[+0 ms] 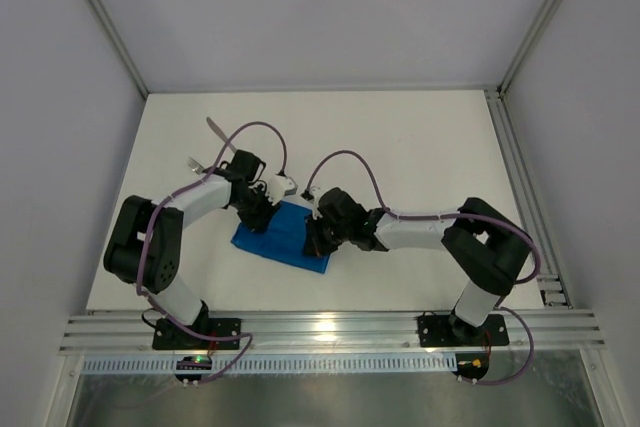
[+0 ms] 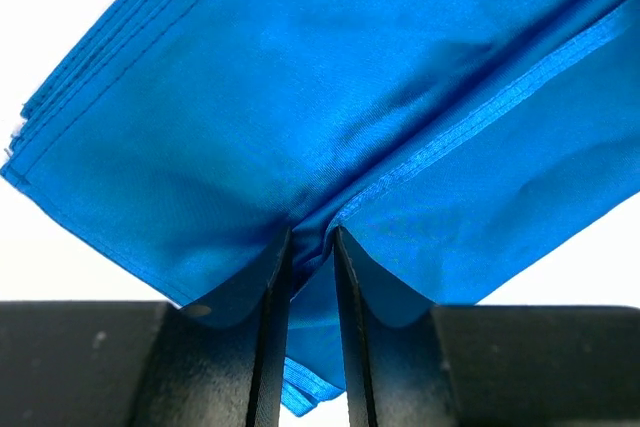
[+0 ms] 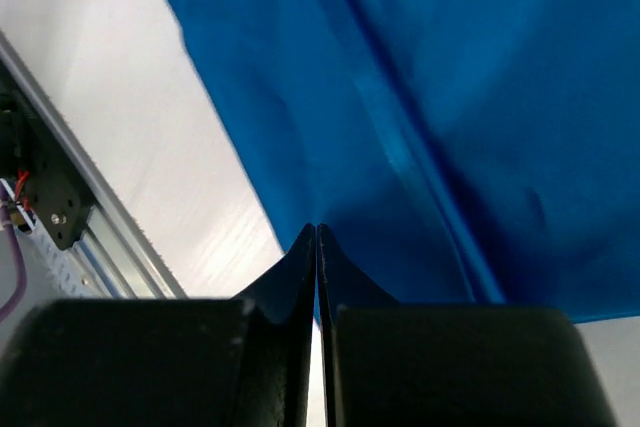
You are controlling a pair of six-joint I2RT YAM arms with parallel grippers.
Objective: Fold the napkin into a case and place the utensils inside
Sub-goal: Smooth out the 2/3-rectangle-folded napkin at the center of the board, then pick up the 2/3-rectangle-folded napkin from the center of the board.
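The blue napkin (image 1: pixel 283 239) lies folded into a layered oblong on the white bench (image 1: pixel 420 147), at its near middle between the two arms. The left end effector (image 1: pixel 262 215) sits on the cloth's far left side. Its wrist view shows the fingers (image 2: pixel 275 317) narrowed onto a raised ridge of the fabric, with stitched hems running away on both sides. The right end effector (image 1: pixel 316 239) is at the cloth's right end, its fingers (image 3: pixel 300 277) pressed fully together with their tips at the napkin's edge; whether any cloth is caught between them cannot be told. A silver utensil (image 1: pixel 216 133) and a second utensil (image 1: pixel 196 162) lie on the bench beyond the left arm, well apart from the napkin.
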